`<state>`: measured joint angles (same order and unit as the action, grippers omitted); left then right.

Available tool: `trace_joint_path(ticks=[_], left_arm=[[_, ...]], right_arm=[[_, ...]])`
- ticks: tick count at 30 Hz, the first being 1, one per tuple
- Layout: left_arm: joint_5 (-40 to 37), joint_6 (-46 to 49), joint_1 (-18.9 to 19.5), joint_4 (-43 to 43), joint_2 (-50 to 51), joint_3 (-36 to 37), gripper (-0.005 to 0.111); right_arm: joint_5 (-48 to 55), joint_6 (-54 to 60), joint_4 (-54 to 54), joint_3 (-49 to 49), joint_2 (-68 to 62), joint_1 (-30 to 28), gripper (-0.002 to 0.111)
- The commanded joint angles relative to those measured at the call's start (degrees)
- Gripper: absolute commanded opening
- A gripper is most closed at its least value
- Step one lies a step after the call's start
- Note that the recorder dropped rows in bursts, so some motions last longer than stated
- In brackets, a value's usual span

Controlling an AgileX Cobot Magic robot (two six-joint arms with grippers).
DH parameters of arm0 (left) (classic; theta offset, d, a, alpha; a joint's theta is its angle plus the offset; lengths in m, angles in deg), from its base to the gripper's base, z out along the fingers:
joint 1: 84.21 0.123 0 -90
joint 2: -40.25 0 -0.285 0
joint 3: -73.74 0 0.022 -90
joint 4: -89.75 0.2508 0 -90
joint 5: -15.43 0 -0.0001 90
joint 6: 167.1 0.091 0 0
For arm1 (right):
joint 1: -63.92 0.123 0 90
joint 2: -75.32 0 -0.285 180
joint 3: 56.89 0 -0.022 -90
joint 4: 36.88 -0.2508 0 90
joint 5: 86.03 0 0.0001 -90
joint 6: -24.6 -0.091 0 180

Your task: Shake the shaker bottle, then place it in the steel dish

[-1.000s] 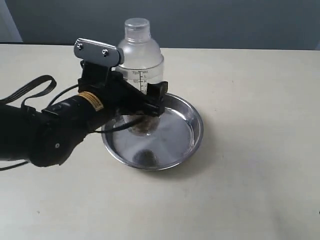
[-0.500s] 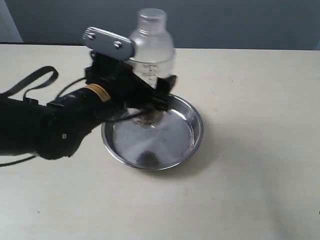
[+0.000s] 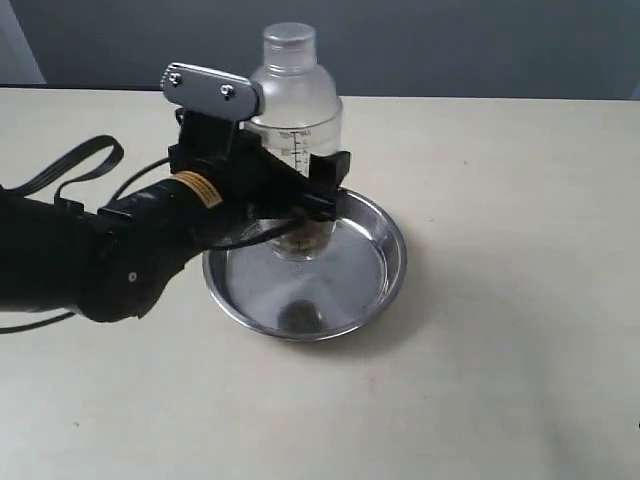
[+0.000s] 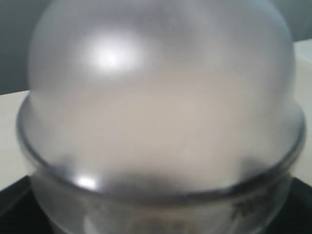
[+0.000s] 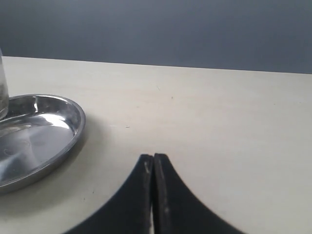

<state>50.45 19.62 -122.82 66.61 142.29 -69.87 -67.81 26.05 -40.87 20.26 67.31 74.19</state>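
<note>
Pale beige tabletop [image 3: 500,350] is being backed by a dark grey wall, and near its middle the shaker bottle [image 3: 296,110] is being held upright over the rear part of the steel dish [image 3: 385,275]. The bottle's lower body is being pinched between the jaws of the left gripper [image 3: 300,188]. One black finger [image 3: 330,180] is being pressed against the side of the bottle facing the exterior camera, beside the lower part of the printed black scale, while the other finger is being hidden by the bottle. The domed top and small round cap are being left clear above the jaws. In the left wrist view the frosted dome [image 4: 161,97] is filling almost the whole picture, with black gripper parts being seen only at the lower corners.

Brown granules [image 3: 300,238] are being carried at the bottom of the bottle. Its base is being held in the air above the dish. A dark reflection [image 3: 297,316] is being cast on the shiny floor, nearer the front rim.

Well apart from the dish [image 5: 78,119], the right gripper [image 5: 153,170] is being kept well above the bare table, its two black jaws being pressed together with nothing between them.
</note>
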Motion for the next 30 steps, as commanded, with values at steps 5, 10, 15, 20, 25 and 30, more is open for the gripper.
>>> trace_joint_path(ticks=[5, 10, 15, 20, 25, 30], left_arm=[[4.8, 5.8, 0.8, -13.3, -0.2, -0.3, 0.0], [-0.7, 0.7, -0.5, 15.1, -1.7, -0.3, 0.0], [0.3, 7.1, -0.5, 8.6, -2.0, -0.3, 0.0], [2.0, 9.9, 0.9, -12.1, -1.8, -0.3, 0.0], [4.8, 8.7, 1.3, -16.5, -1.9, -0.2, 0.0], [-0.8, -2.3, 0.1, 7.5, -3.7, -0.2, 0.0]], right_arm=[[-0.7, 0.0, 0.3, 0.1, 0.2, 0.0, -0.001], [-0.7, 0.0, 0.3, 0.1, 0.2, 0.0, -0.001], [-0.7, 0.0, 0.3, 0.1, 0.2, 0.0, -0.001], [-0.7, 0.0, 0.3, 0.1, 0.2, 0.0, -0.001], [-0.7, 0.0, 0.3, 0.1, 0.2, 0.0, -0.001], [-0.7, 0.0, 0.3, 0.1, 0.2, 0.0, -0.001]])
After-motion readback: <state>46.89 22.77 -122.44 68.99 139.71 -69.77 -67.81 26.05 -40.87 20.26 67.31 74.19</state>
